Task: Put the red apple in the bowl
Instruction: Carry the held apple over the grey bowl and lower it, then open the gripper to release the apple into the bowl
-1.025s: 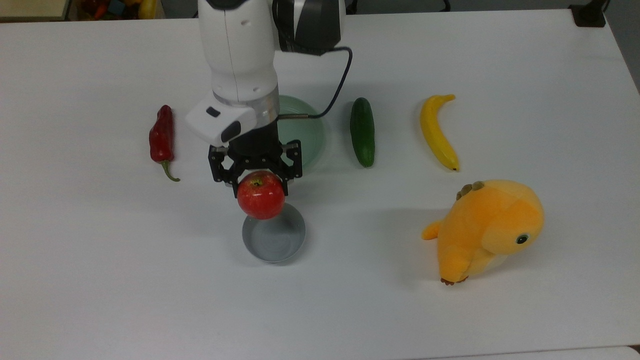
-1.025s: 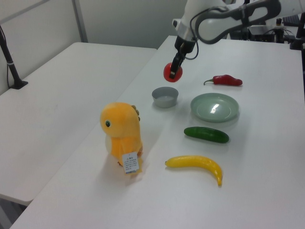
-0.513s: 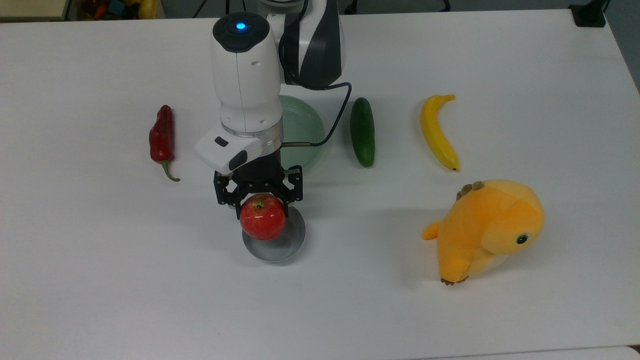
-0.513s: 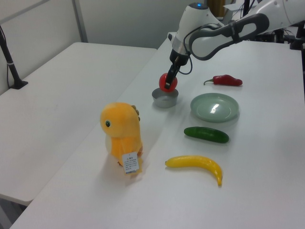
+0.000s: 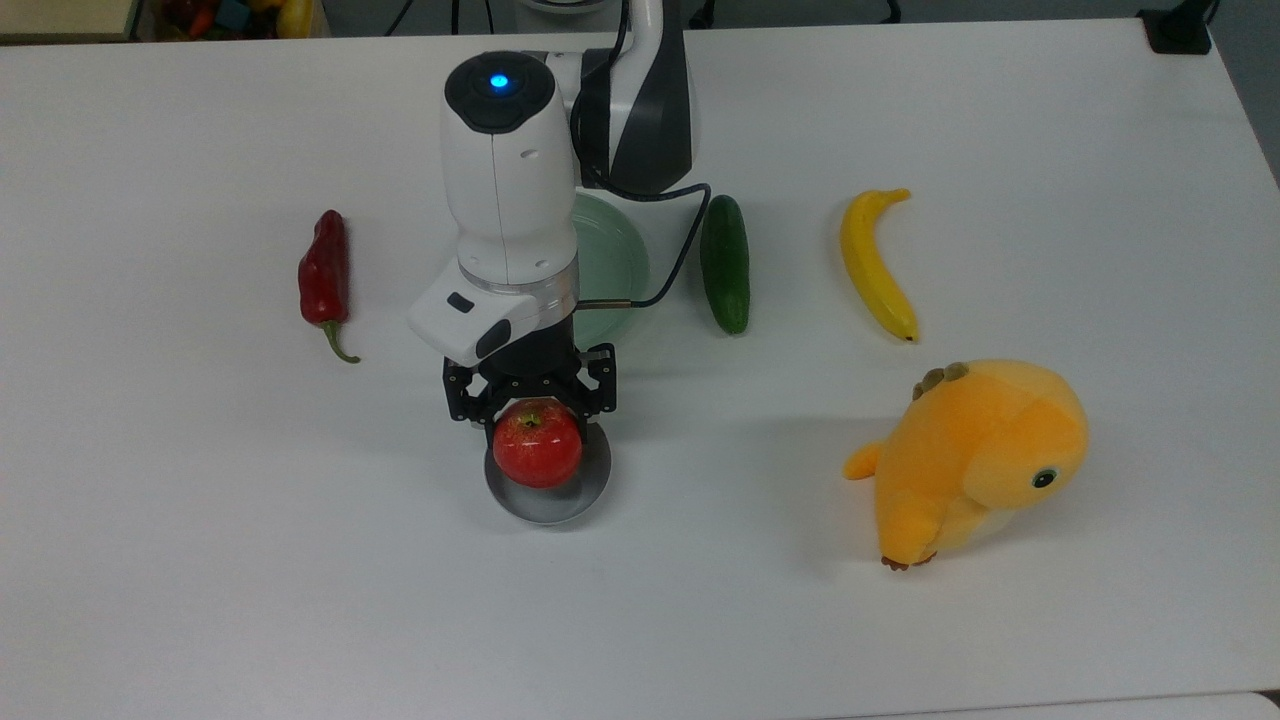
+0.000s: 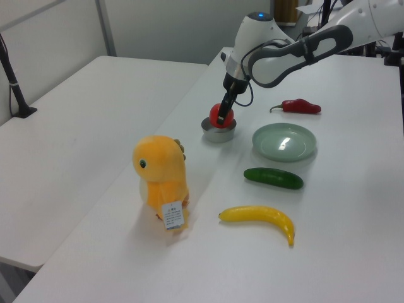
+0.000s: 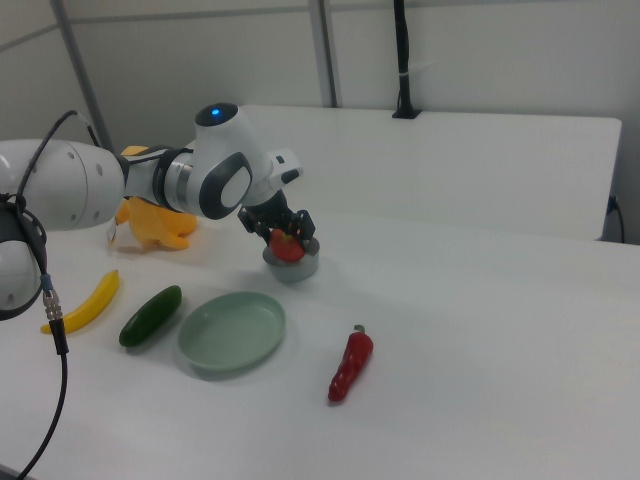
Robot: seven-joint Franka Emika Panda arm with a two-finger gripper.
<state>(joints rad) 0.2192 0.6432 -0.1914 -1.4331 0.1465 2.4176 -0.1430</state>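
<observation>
Arm's dropped lower; gripper (image 5: pixel 535 412) still pinching the red apple (image 5: pixel 537 446), the bowl (image 5: pixel 590 491) straight below at 6 o'clock.

From my station I looked down on a broad white tabletop (image 5: pixel 200 560), evenly lit, with soft shadows. A second white table (image 6: pixel 82 107) stood alongside it, a narrow gap between them, at nine o'clock in the left view. A black clamp base (image 6: pixel 22 110) gripped that table's far edge, its pole rising out of view. Plain pale walls (image 7: pixel 480 50) closed the room behind, crossed by slim grey uprights (image 7: pixel 325 50). At eleven o'clock in the top view sat a crate of coloured toys (image 5: pixel 230 15).
</observation>
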